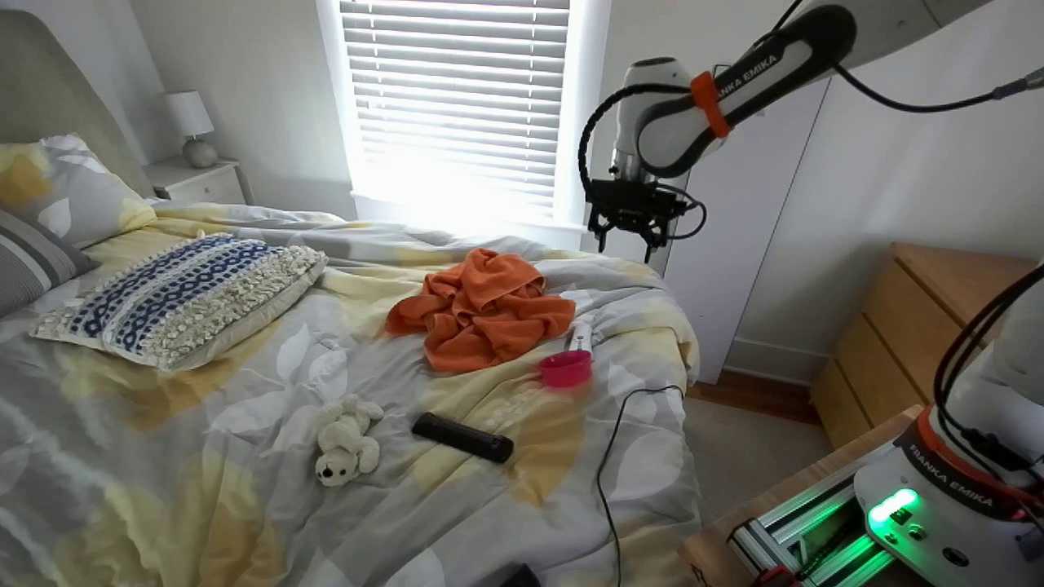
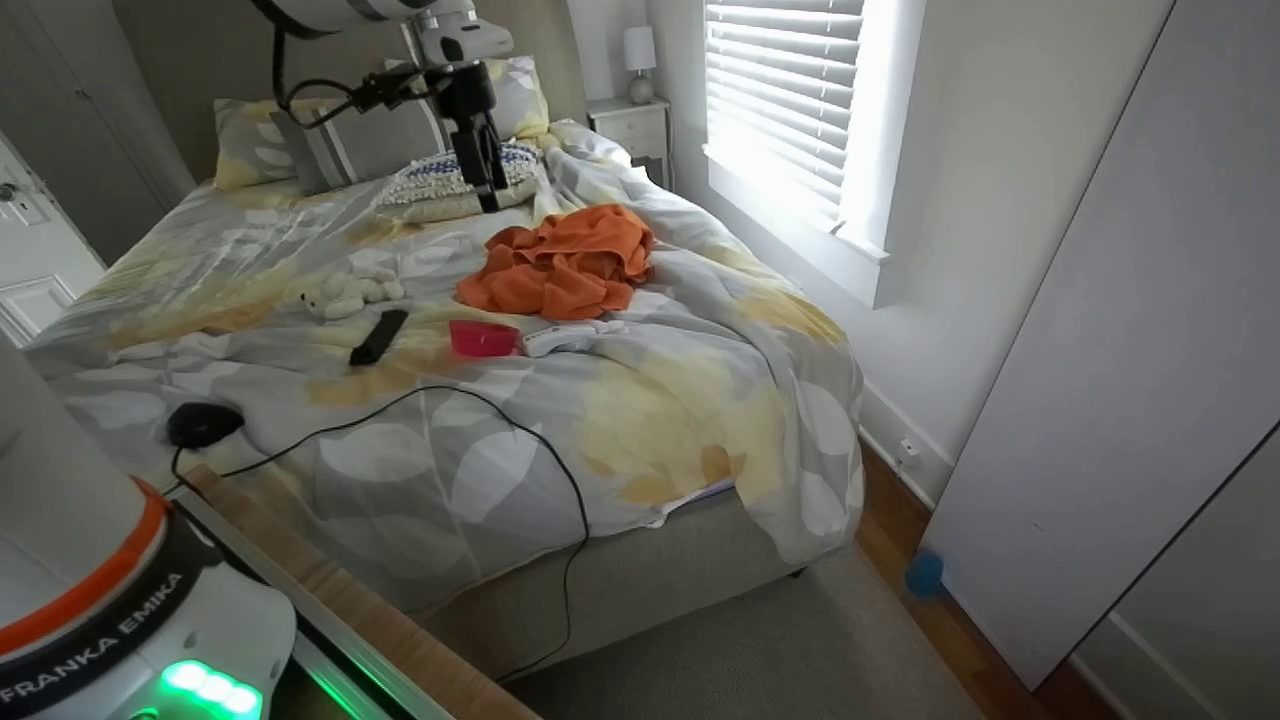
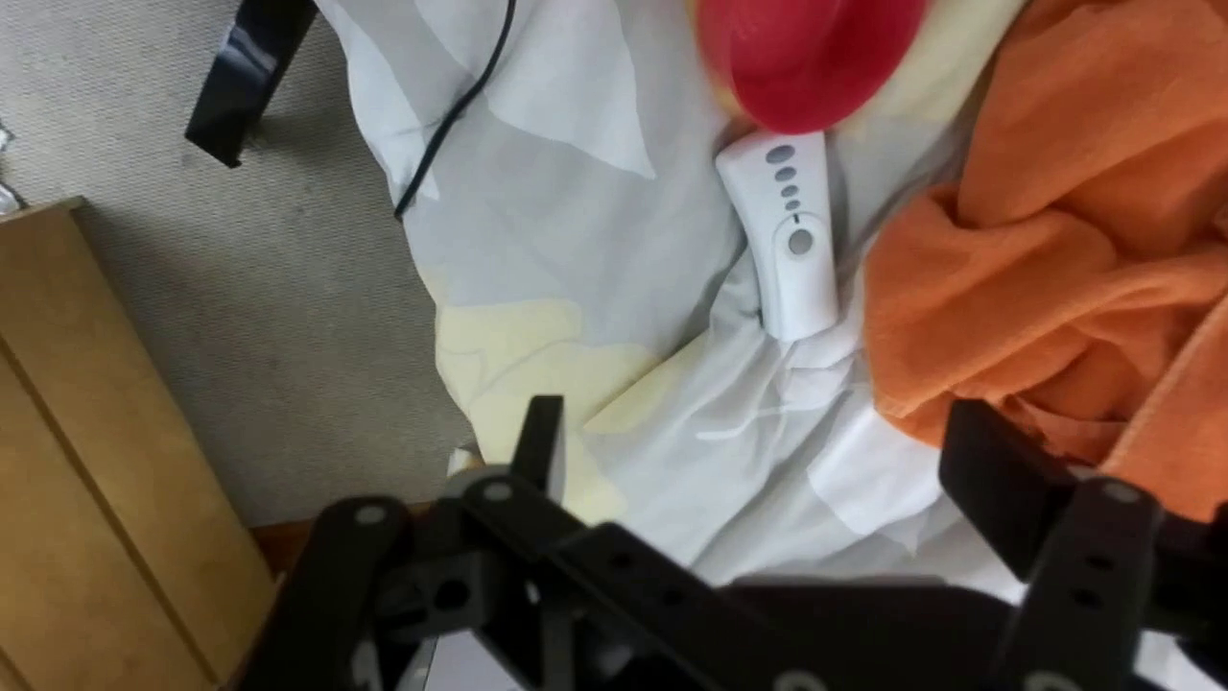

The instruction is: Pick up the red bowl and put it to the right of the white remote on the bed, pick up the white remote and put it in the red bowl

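Nearest the wrist camera, the gripper (image 3: 756, 427) hangs higher than the white remote (image 3: 791, 240), off its narrower end, jaws wide, holding nothing. Just beside the remote's wider end sits the red bowl (image 3: 815, 58); whether they touch, I cannot tell. No view puts the bowl clearly to the remote's right, so I judge that placing undone. Putting the remote inside is left: it lies on the bed (image 3: 604, 230), outside the bowl.
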You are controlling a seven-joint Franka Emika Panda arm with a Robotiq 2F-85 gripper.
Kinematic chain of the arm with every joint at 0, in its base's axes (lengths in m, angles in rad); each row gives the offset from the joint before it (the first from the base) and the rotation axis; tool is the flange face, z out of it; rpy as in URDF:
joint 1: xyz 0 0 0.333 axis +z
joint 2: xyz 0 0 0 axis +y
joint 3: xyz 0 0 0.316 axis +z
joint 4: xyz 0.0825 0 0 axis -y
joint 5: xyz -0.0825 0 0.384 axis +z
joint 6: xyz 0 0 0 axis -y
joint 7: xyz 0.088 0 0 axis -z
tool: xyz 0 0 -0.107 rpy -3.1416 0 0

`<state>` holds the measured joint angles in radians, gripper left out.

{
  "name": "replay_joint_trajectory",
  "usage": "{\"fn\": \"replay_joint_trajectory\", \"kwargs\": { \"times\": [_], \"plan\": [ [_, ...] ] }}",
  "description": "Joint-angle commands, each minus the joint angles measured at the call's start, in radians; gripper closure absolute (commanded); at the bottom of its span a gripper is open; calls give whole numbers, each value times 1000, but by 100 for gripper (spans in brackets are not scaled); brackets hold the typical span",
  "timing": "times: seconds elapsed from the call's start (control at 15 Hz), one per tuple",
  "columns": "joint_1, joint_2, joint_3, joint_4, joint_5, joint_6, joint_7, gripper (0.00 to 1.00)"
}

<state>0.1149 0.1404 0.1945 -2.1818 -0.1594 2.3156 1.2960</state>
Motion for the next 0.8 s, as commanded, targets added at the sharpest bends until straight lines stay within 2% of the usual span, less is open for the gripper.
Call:
{"fn": "replay_joint_trajectory", "kwargs": {
  "times": [0.0, 0.27, 0.33, 0.73],
  "plan": [
    [39, 21, -36, 3, 8, -1, -6, 0],
    [48, 43, -41, 13, 9, -1, -7, 0],
    [57, 69, -48, 35, -26, -42, 19, 0],
    [111, 231, -29, 49, 48, -33, -46, 0]
  ]
}}
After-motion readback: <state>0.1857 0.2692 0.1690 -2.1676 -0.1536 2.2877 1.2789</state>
